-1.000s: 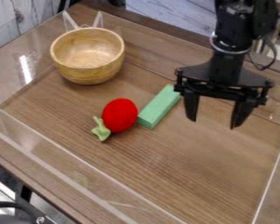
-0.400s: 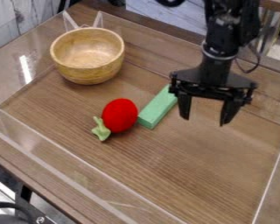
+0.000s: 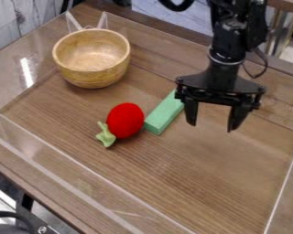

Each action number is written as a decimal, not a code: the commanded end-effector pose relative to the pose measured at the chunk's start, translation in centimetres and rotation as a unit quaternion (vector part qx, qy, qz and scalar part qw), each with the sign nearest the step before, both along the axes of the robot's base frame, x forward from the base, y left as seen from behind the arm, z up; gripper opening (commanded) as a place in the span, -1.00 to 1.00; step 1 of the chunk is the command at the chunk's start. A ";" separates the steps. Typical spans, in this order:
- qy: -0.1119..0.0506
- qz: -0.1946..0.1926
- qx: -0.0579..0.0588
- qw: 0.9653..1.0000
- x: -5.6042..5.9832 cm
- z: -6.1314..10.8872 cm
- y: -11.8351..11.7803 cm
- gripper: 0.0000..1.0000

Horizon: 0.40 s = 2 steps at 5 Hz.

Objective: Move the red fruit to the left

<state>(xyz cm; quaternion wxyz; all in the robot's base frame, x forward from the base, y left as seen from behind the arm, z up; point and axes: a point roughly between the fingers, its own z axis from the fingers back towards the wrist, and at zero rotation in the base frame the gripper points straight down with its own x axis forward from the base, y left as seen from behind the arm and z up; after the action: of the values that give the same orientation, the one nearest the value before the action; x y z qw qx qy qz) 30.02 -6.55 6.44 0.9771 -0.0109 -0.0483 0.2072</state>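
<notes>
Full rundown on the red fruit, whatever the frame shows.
The red fruit is small, round, bright red and fuzzy, felt-looking, with a light-green leafy stem at its lower left. It lies on its side on the wooden tabletop, stem end resting on the wood. The green block lies right beside it on the right; whether they touch is not clear. The wooden bowl stands apart, up and to the left. The open pincer hangs to its right, past the block, not touching the fruit.

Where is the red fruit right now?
The red fruit lies on the table near picture centre, against the green block's left end, below-right of the wooden bowl.
</notes>
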 end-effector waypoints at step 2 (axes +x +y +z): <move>-0.017 0.026 -0.002 1.000 0.7 0.3 -1.8 1.00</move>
<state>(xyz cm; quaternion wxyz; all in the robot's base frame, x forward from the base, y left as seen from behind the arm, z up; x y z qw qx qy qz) 29.69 -8.02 5.23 0.9713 -0.0030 -0.0383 0.2348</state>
